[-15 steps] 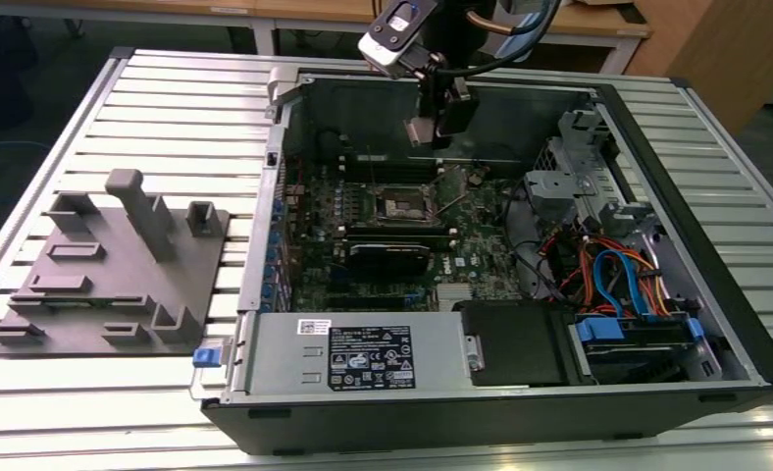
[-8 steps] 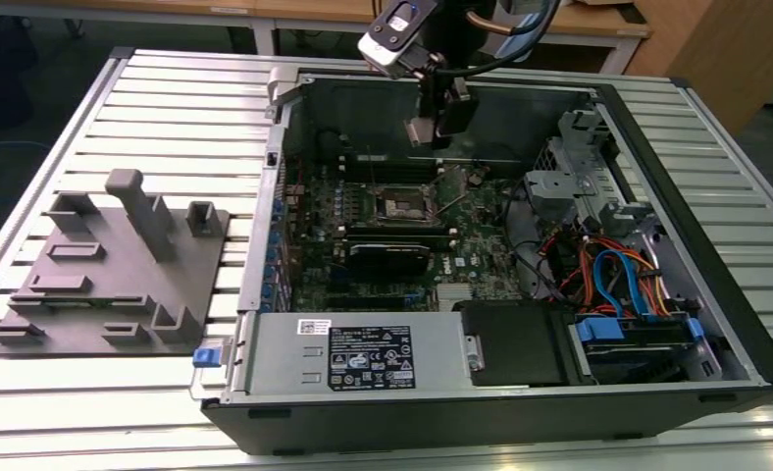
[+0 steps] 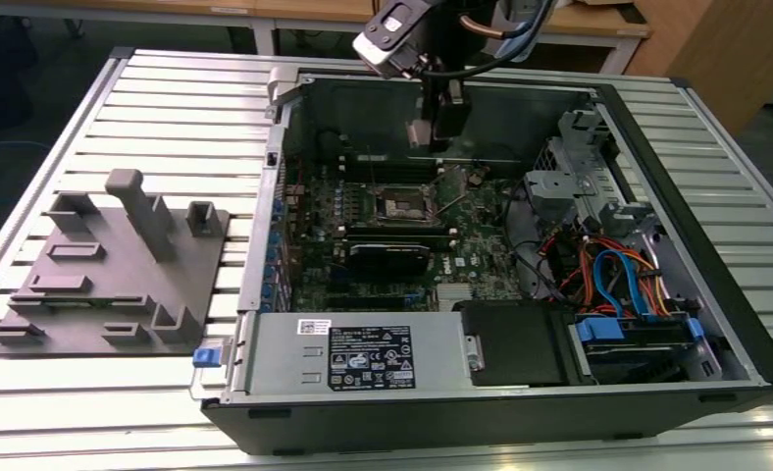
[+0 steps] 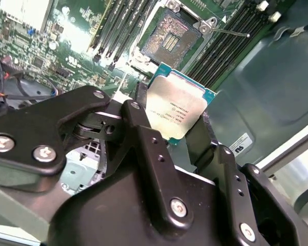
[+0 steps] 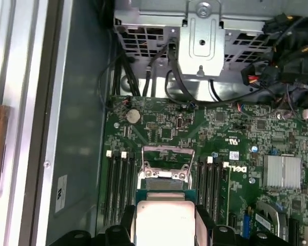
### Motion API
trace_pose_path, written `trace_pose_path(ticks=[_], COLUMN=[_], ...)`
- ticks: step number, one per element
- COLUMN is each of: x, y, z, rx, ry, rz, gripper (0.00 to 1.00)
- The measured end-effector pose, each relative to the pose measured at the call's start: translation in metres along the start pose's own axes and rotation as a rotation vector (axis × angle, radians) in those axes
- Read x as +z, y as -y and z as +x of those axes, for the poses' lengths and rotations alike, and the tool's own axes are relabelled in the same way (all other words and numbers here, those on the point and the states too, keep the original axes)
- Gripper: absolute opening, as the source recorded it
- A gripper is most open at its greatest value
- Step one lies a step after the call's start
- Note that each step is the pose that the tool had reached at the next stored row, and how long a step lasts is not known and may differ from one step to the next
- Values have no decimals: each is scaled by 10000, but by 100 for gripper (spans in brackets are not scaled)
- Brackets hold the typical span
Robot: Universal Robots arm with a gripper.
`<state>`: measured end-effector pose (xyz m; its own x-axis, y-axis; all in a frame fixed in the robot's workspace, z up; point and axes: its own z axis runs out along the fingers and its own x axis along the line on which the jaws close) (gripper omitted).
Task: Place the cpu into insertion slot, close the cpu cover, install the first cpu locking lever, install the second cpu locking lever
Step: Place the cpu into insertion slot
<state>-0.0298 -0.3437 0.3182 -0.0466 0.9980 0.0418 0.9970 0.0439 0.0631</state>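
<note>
While the cpu (image 4: 177,110) is pinched by its edges in the hand (image 4: 173,117), it hangs above the insertion slot (image 4: 169,41), a little short of it and not yet seated. Slot looks bare, pins exposed, with the cpu cover (image 5: 167,149) flipped up beside it. I'd say the trick is squaring the chip's corners to the slot and lowering flat, no sliding, or those pins bend.
</note>
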Motion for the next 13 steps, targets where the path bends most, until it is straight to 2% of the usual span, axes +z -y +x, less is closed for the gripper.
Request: trace_pose_path(ticks=[2,3,7,8,13], x=[11,17,30,36,102], y=[1,2,2,2,7], z=[0,0,-1,-2,-4], rx=[99,133,263,276,328], ry=[10,66,478,506,512], rz=[-5,-3,6,7,6], gripper=[54,54,54,54,54])
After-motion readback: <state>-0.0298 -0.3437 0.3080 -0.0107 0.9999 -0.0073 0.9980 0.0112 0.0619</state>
